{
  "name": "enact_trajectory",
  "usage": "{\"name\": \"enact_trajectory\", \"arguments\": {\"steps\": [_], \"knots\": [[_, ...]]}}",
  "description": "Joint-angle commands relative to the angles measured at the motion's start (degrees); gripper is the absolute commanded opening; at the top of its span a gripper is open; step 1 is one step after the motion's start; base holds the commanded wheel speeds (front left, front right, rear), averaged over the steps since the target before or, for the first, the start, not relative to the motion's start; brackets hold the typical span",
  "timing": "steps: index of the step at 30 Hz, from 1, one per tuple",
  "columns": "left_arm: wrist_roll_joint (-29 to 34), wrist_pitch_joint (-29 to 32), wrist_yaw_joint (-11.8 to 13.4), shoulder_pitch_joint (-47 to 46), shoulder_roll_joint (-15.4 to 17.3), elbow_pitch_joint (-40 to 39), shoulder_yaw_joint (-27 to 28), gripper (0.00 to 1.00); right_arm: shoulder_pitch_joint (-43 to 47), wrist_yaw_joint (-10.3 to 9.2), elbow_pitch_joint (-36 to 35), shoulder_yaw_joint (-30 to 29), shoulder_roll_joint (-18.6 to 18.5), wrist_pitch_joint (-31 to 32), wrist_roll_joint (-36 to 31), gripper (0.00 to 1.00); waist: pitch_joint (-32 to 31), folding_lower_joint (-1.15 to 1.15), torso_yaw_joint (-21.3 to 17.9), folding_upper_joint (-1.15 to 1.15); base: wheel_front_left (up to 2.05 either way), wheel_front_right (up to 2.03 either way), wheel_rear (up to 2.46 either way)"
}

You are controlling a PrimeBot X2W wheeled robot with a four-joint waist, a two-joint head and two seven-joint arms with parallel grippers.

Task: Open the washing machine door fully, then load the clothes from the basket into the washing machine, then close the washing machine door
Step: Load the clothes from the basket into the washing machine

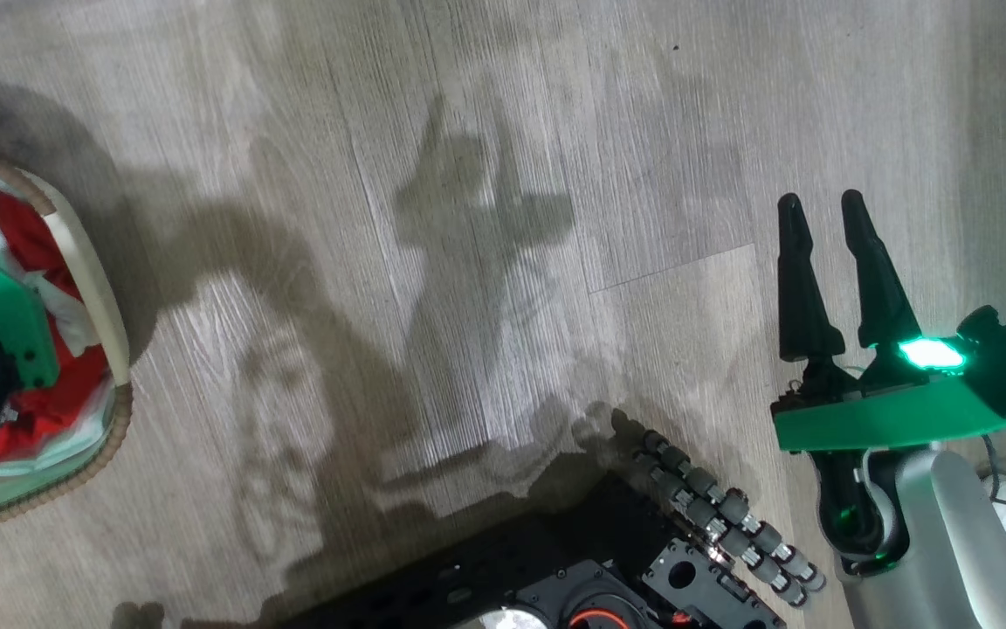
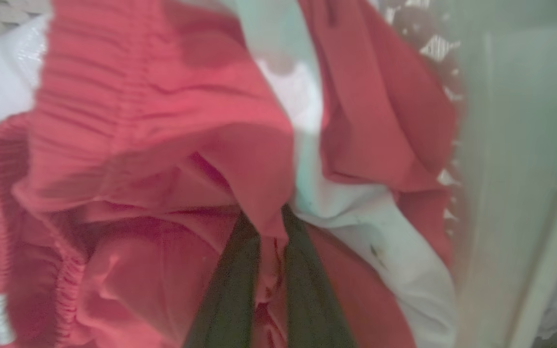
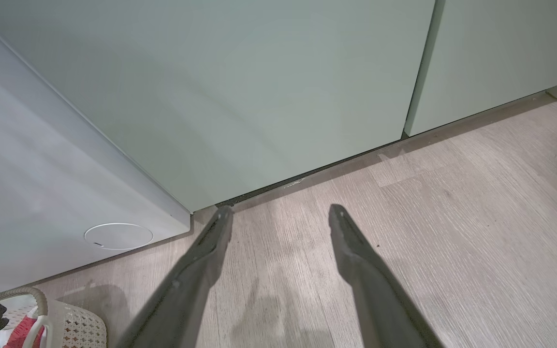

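Observation:
The clothes, a bright red garment, lie bunched in the basket at the left edge of the head view. My left gripper is down inside the basket, its two dark fingers drawn close with a fold of red fabric pinched between them. Above the basket, its green wrist mount hides the fingers in the head view. My right gripper hangs open over bare floor at the right, holding nothing. The washing machine stands white at the left of the right wrist view. Its door is only just in view.
Pale green cabinets run along the wall beside the machine. A white sheet lines the basket under the garment. My dark base sits at the bottom of the head view. Wooden floor spreads between basket and right arm.

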Motion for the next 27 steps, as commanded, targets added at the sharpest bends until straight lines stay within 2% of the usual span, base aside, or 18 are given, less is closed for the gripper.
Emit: {"name": "enact_trajectory", "arguments": {"steps": [1, 5, 11, 21, 27], "knots": [[-0.49, -0.12, -0.15, 1.28, 2.37, -0.06, 0.87, 0.00, 1.61, 0.41, -1.18, 0.95, -0.29, -0.54, 0.61, 1.00, -0.27, -0.01, -0.01, 0.00, 0.00, 0.00, 0.00], [-0.81, -0.90, -0.36, 1.72, 1.63, 0.01, 0.41, 0.00, 1.56, 0.41, -1.20, 1.00, -0.29, -0.54, -0.26, 1.00, -1.55, -0.01, 0.67, 0.00, 0.00, 0.00, 0.00], [-1.54, -4.00, -0.81, 3.83, -1.13, 0.07, -0.37, 0.00, 1.47, 0.41, -0.93, -0.09, -0.29, -0.54, -2.11, 1.00, -5.78, -0.01, 3.39, 0.00, 0.00, 0.00, 0.00], [-5.78, -14.79, -1.50, 9.95, -5.55, -0.55, 0.22, 0.00, 2.49, 0.41, 1.18, -0.22, -0.29, -0.54, -5.22, 1.00, -16.63, -0.01, 7.84, 0.00, 0.00, 0.00, 0.00], [-7.06, -19.74, -1.54, 13.16, -7.61, -4.29, -2.71, 0.00, 3.82, 0.41, 2.55, -1.06, -0.29, -0.54, -6.86, 1.00, -23.21, -0.01, 10.97, 0.00, 0.00, 0.00, 0.00]]}}
